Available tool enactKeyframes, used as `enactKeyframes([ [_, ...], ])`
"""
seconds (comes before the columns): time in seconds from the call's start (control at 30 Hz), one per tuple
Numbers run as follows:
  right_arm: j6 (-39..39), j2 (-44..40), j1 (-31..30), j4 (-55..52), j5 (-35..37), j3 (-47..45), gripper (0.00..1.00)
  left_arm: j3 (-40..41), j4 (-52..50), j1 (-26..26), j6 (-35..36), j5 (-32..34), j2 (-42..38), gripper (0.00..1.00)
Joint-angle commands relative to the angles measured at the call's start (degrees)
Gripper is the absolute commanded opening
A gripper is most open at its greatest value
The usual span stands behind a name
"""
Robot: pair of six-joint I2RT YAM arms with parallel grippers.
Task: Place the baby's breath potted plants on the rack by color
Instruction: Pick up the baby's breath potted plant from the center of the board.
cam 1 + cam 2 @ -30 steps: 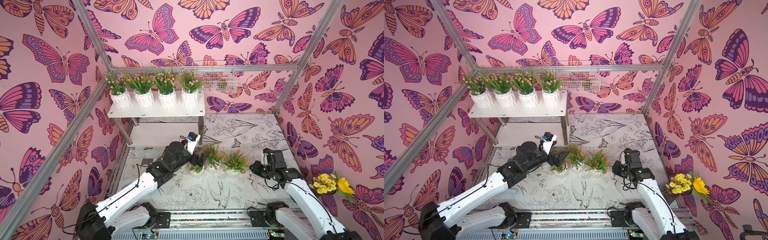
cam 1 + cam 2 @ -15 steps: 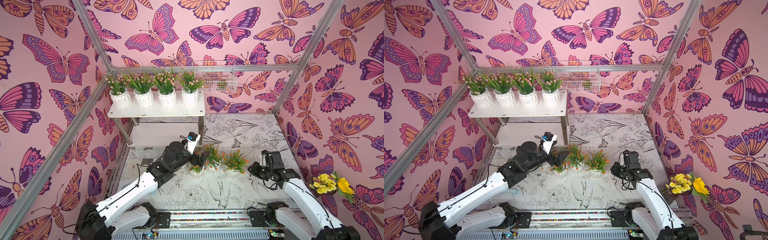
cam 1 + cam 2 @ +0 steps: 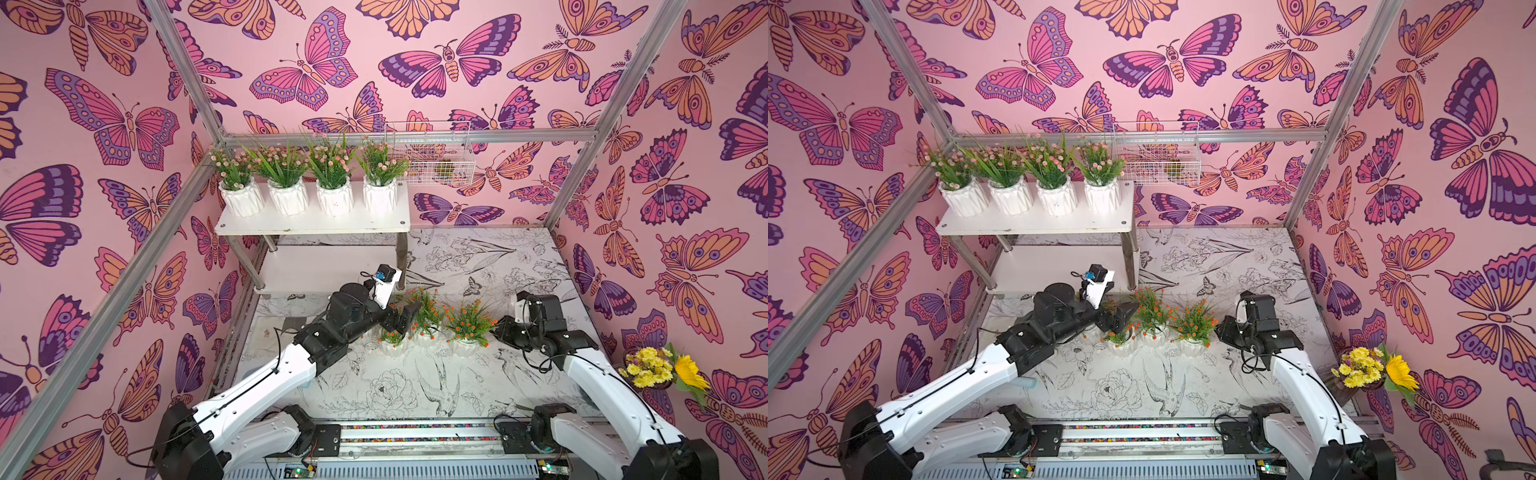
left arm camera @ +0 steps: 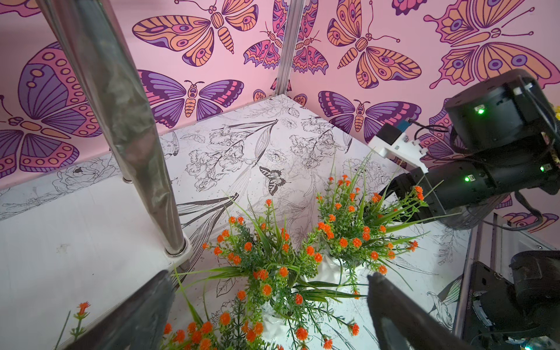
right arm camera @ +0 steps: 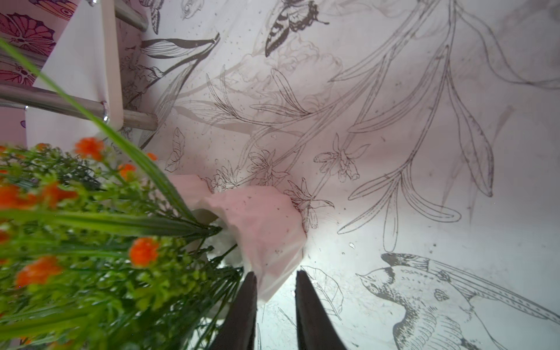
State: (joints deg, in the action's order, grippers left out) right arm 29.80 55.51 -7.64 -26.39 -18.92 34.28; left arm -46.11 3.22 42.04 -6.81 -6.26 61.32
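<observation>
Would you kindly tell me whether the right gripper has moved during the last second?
Yes. The right gripper has edged slightly closer to the nearest orange-flowered potted plant, which has stayed put.

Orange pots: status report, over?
Left gripper open over orange plants. Right gripper nearly closed at rightmost pot, grip unclear. Four pink plants on rack top shelf. Rack leg beside left gripper.

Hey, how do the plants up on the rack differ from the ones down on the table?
Blooms: the rack plants have pink ones, the table plants orange. Place: the rack plants stand in a row on the top board; the table plants sit low on the table near the rack. Count: four rack plants, at least three table plants showing. Both are green sprays in white ribbed pots.
</observation>
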Motion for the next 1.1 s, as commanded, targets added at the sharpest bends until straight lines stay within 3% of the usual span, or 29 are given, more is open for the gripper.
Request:
enactKeyframes([
  [0.0, -2.1, 0.4, -1.4, -1.8, 0.7, 2.4, 0.25, 0.9, 1.1, 0.3, -0.8, -0.1, 0.2, 1.0],
  [1.07, -3.0, 8.5, -10.2, -0.9, 8.9, 4.8, 0.22, 1.3, 1.0, 0.3, -1.1, -0.5, -0.1, 1.0],
])
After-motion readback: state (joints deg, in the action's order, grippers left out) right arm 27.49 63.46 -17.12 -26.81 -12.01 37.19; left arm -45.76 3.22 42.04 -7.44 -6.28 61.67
